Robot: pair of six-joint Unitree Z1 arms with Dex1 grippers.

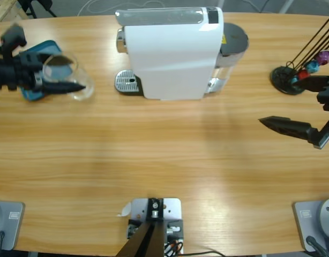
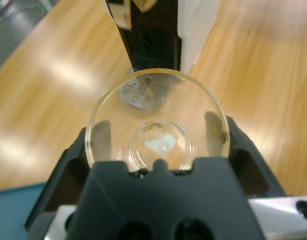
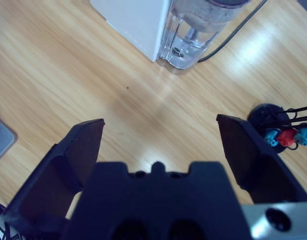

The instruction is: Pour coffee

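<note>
Left gripper point(image 1: 65, 84) grips my empty glass point(image 2: 157, 120); next I carry it to the right onto the coffee machine's point(image 1: 170, 53) drip tray point(image 1: 127, 82).

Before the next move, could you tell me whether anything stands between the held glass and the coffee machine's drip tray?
Nothing visible does. The left gripper holds the glass left of the drip tray, with only bare table between them.

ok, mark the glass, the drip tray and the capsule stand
glass point(image 1: 73, 80): high view, its clear side wall.
drip tray point(image 1: 128, 82): high view, its metal grille.
capsule stand point(image 1: 285, 80): high view, its black round base.
</note>
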